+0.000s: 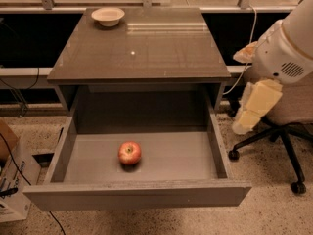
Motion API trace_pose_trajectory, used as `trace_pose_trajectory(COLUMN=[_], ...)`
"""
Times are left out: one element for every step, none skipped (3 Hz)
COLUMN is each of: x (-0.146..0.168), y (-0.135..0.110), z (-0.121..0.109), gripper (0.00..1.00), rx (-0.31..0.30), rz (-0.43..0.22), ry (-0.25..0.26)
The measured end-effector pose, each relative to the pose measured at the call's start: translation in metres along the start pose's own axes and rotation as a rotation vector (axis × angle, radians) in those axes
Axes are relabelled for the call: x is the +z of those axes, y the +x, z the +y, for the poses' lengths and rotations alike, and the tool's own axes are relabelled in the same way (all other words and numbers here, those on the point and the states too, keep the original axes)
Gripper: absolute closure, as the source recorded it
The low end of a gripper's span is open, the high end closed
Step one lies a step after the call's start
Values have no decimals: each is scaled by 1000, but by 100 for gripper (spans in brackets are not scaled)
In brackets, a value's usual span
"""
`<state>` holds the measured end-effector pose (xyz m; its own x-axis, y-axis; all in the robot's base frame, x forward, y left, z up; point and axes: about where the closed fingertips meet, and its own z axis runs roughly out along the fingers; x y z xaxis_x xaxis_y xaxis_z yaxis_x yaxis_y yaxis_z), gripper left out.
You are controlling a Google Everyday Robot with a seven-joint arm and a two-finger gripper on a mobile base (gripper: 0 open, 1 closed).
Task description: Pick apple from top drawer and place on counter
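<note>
**End effector** (pixel 255 105): it hangs off the right edge of the bench (pixel 142 53), outside the drawer (pixel 176 158) and well apart from the apple (pixel 129 152). You cannot tell from this view how far open it is. Nothing shows in its hold.

**Apple:** it lies on the drawer floor, left of centre and nearer the front panel than the back. It touches no wall, and the stem dimple faces up.

**Handling, as judged:**
- Expect a light, firm fruit that takes a moderate squeeze without giving way.
- The skin looks smooth and shiny, so treat it as slippery.
- Being round on a smooth floor, it will likely roll if you nudge it off-centre.
- A hard pinch risks bruising it.

**Where to take hold:** come down from above, centred over the dimple, and close across the widest girth. A hold higher up would tend to squeeze it out. The walls stand far enough off to allow this approach.

**Bench:** a bowl (pixel 108 16) sits at the back left corner, so plan your set-down away from it.
</note>
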<state>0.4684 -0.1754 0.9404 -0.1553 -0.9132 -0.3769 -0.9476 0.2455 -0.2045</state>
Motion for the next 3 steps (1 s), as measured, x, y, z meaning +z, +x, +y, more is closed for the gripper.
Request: trace_pose_trajectory(x=[37,79,120], y=[-15,-32,-45], z=[-1,-5,-10], gripper=[0,0,0], rx=[15,7,-9], rz=[-122,-200,-246], ry=[-30,-68,-130])
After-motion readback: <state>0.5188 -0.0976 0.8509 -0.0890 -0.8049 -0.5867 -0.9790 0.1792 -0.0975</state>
